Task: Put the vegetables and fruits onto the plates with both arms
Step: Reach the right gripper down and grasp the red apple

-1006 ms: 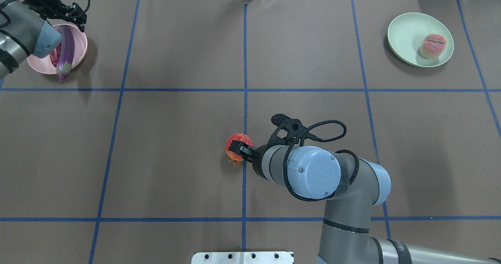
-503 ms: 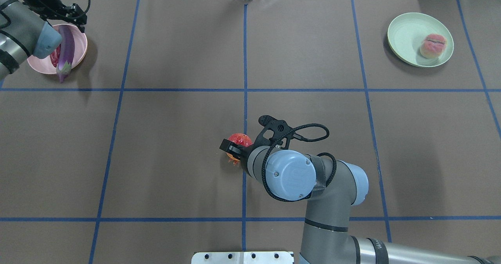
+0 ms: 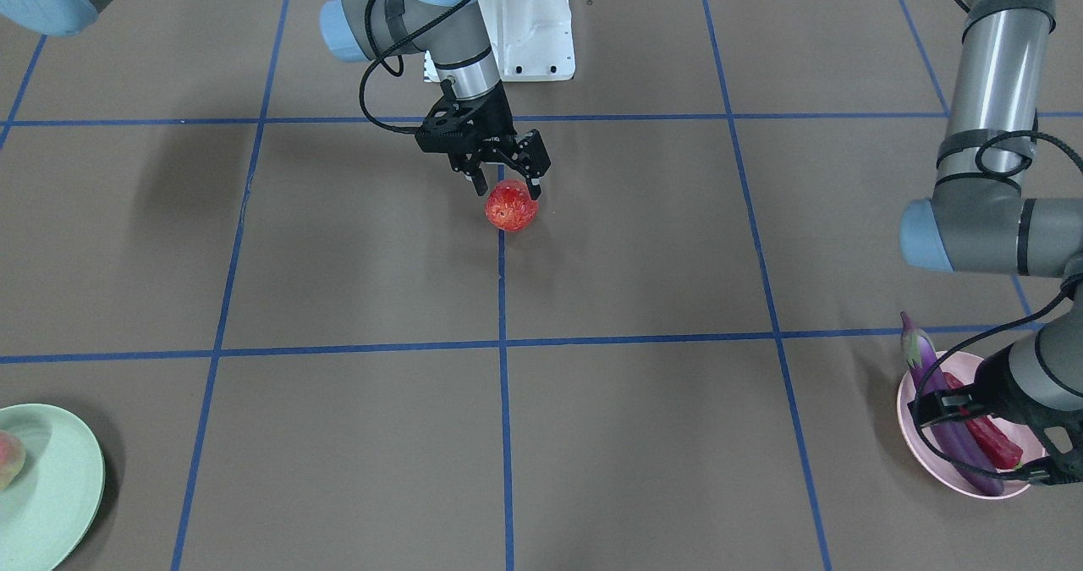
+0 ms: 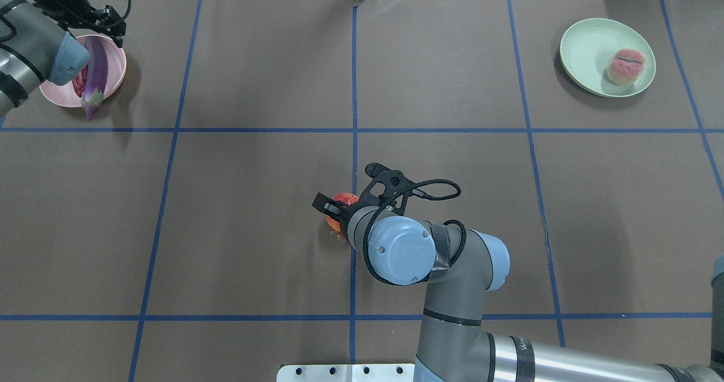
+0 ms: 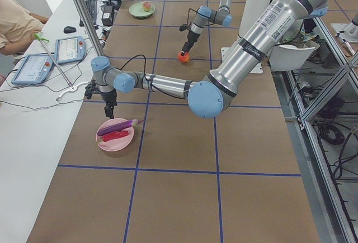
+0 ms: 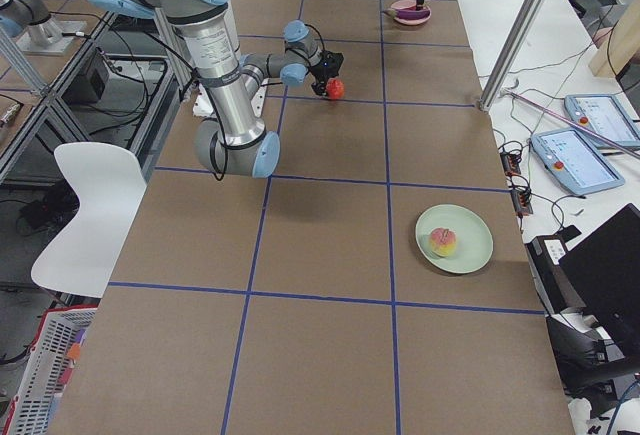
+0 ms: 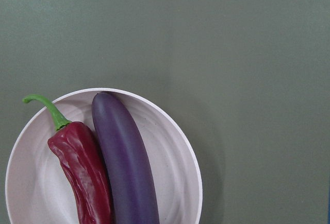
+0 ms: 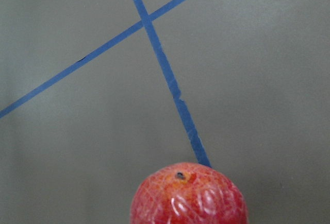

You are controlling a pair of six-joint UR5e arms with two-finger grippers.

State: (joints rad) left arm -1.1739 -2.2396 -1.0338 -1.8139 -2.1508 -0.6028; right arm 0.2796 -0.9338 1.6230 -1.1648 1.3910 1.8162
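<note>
The pomegranate [image 3: 511,205] sits on the table's centre line, also in the right wrist view [image 8: 188,198]. My right gripper [image 3: 506,183] is low over it, jaws open on either side of its top. The pink plate [image 4: 116,59] at the far left holds the purple eggplant [image 4: 96,71] and the red chili [image 7: 82,167]. My left gripper [image 5: 110,110] hangs just above that plate, holding nothing; its jaws look apart. The mint green plate [image 4: 588,48] at the far right holds the peach half [image 4: 625,66].
The eggplant's stem end [image 3: 912,338] overhangs the pink plate's rim. The white base block [image 3: 529,21] stands at the robot's edge. Blue tape lines cross the brown table. Operators' tablets [image 5: 70,49] lie on a side desk.
My right arm has swung left and brought its gripper over the pomegranate, which stays where it was. My left arm has hardly moved.
</note>
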